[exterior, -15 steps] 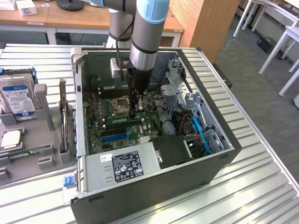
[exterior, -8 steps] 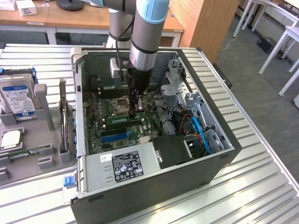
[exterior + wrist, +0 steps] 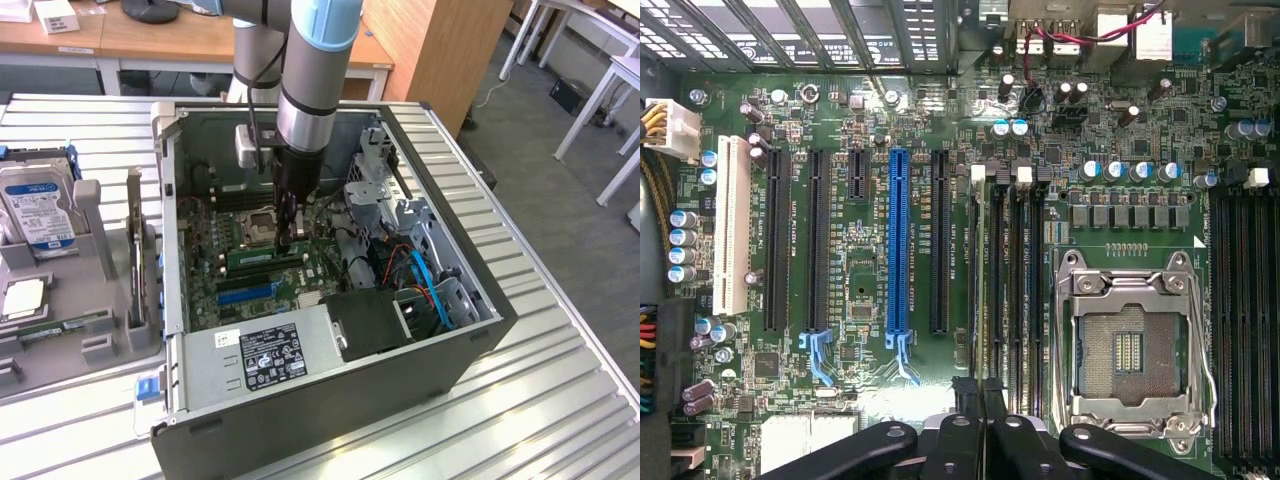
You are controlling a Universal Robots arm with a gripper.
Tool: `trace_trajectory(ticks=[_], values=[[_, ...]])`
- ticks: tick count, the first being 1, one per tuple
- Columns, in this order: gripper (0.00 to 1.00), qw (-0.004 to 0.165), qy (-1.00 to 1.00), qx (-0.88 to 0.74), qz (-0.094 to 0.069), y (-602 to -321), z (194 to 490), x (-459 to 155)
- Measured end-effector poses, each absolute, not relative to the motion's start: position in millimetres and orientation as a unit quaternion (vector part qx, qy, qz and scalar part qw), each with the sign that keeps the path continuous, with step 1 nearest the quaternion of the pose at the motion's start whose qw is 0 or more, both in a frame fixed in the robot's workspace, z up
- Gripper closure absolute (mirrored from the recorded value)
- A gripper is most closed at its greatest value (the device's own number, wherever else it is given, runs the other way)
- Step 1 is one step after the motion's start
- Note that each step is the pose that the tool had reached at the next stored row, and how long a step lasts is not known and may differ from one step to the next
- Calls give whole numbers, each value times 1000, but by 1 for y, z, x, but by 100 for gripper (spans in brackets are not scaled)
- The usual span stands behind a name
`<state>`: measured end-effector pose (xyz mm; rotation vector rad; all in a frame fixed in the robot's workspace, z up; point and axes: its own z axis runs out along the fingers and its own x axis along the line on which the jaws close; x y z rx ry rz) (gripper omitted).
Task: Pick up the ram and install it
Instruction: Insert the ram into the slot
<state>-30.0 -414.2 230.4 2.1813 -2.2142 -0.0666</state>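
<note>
**Pincer closed on the ram at the memory slot, inside the computer case.**
In the exterior view the ram stands on edge at 6 o'clock of the CPU socket and runs toward 9 o'clock from the pincer, which appears clamped on its upper edge. Risk: if the stick is skewed or its notch offset, seating force could flex the motherboard or leave the white latch unlocked.
</note>
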Motion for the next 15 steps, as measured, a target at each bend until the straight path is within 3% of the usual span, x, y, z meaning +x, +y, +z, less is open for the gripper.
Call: trace_trajectory(ticks=[15], values=[[88, 16, -712, 702, -21, -413, 228, -30]])
